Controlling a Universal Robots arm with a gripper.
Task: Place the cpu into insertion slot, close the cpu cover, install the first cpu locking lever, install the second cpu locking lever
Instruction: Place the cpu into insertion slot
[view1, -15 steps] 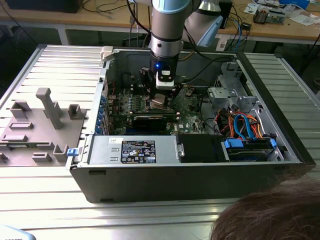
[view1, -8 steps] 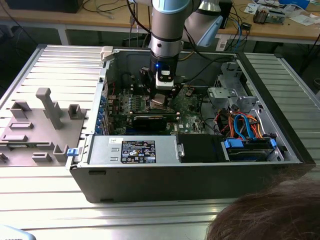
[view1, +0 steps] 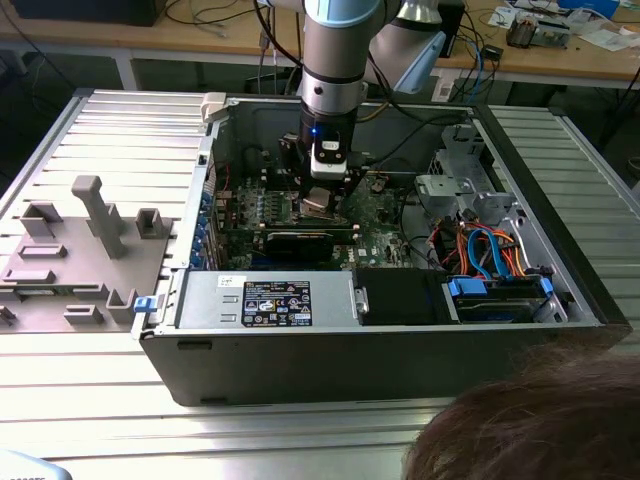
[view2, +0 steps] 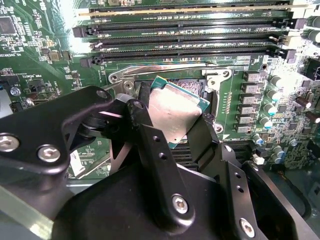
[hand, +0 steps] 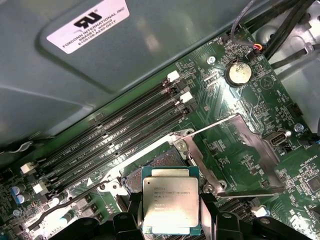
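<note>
The cpu (hand: 171, 205) is pinched between the 2 black fingers (hand: 209, 220) of the gripper (hand: 171, 216), silvery-tan lid facing outward, with 1 finger on each of 2 opposite edges. In the second wrist view the cpu (view2: 175, 112) shows the same clamp from the other side, the jaws closed on its green border.

The relation that matters is chip to socket. The cpu hangs over the near edge of the insertion slot (hand: 161, 162), whose dark contact field is partly uncovered beyond it. The chip has no real long axis, being almost square, so what counts is its edges, and they do not run parallel to the socket's. In the first wrist view the socket lies at a slant to the chip, and in the second wrist view the chip looks tilted, 1 corner lower toward the socket (view2: 194, 87). Whether that corner touches the contacts I cannot tell.

The cpu cover (hand: 260, 150) is swung open, lying just beside the socket on the side toward the coin battery.

Count: 1 cpu, 1 socket, 1 cover, 1 gripper, more than 4 long memory slots, 1 coin battery (hand: 238, 73).

In the exterior view the arm reaches straight down into the open computer case (view1: 350, 360), the gripper (view1: 325, 197) low over the board, and a person's hair (view1: 540, 430) fills the near corner.
</note>
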